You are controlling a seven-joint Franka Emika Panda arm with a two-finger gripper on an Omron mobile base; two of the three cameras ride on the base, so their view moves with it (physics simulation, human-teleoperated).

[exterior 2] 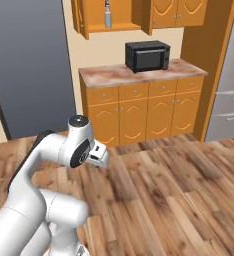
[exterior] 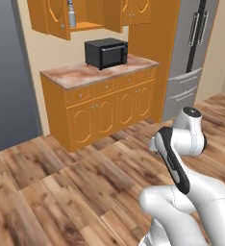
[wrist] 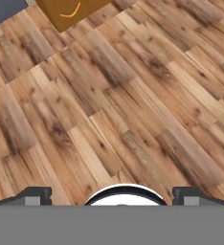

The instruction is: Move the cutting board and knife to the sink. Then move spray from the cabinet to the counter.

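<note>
Wide plank floor (wrist: 123,95) spreads out under the gripper (wrist: 112,194), whose two dark tips stand far apart at opposite sides of the hand view, pointing down at bare boards with nothing between them. Well ahead of those spread jaws and above them, the counter (exterior 2: 114,76) runs as a reddish-brown and cream marbled slab over orange base cabinets (exterior 2: 139,114), its front edge straight and its left end stopping short of a grey wall panel (exterior 2: 29,65). A black microwave (exterior 2: 147,55) sits toward the right of that worktop, leaving the left stretch bare. Higher still, the cabinet (exterior: 54,19) hangs with its orange arched door swung open, the inner shelf showing. On that shelf stands the spray (exterior 2: 108,16), a small pale grey cylinder with a narrow neck, upright, near the shelf's left side, far above and forward of the open jaws. To the right, the steel fridge (exterior: 191,53) closes the run.
</note>
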